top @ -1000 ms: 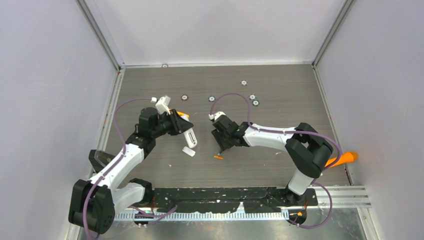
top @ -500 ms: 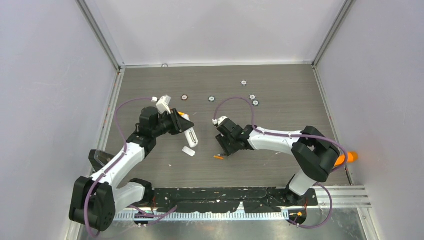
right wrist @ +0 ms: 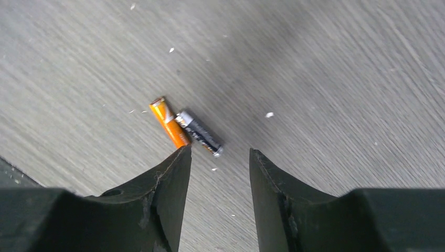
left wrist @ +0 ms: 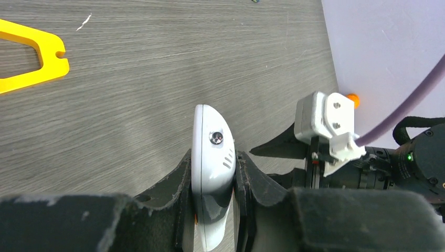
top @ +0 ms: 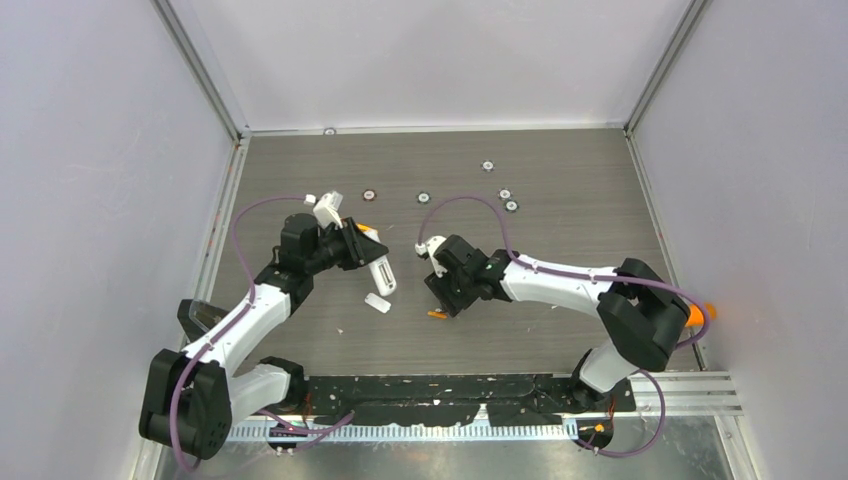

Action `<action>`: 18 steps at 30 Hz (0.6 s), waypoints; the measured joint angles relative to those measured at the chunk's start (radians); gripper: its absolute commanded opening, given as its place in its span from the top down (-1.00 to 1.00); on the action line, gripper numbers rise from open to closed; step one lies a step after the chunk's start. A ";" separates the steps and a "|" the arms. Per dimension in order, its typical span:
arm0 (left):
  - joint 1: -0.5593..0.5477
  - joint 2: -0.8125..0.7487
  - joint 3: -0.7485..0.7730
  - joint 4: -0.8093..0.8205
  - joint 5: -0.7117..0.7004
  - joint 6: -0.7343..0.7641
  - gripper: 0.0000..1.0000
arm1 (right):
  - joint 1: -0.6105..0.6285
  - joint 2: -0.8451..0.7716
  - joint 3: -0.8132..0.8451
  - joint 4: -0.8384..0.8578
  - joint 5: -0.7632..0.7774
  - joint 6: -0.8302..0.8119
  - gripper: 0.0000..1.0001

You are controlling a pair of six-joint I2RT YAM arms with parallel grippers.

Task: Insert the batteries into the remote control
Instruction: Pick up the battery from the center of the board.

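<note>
Starting at the left of the top view, the remote [top: 381, 272] is seen clamped edge-on in the closed left gripper [left wrist: 212, 176]. At the centre of the right wrist view, the orange battery [right wrist: 169, 123] and dark battery [right wrist: 199, 134] are laid close together on the table [right wrist: 341, 79], just above the tips of the right gripper [right wrist: 219, 153], which is about half open and empty. Both cells are judged light, stiff, smooth and apt to roll; each is best pinched across its middle.
</note>
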 measured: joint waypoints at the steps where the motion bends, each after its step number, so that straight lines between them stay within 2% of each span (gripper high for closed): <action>1: 0.000 0.000 0.000 0.000 -0.002 0.000 1.00 | 0.003 0.002 0.000 0.000 -0.016 -0.015 0.03; 7: 0.006 -0.001 0.000 -0.002 -0.018 0.004 1.00 | 0.015 0.045 0.016 0.009 -0.089 -0.096 0.13; 18: 0.024 -0.001 0.000 -0.005 -0.020 0.006 1.00 | 0.023 0.090 0.034 0.049 -0.099 -0.137 0.36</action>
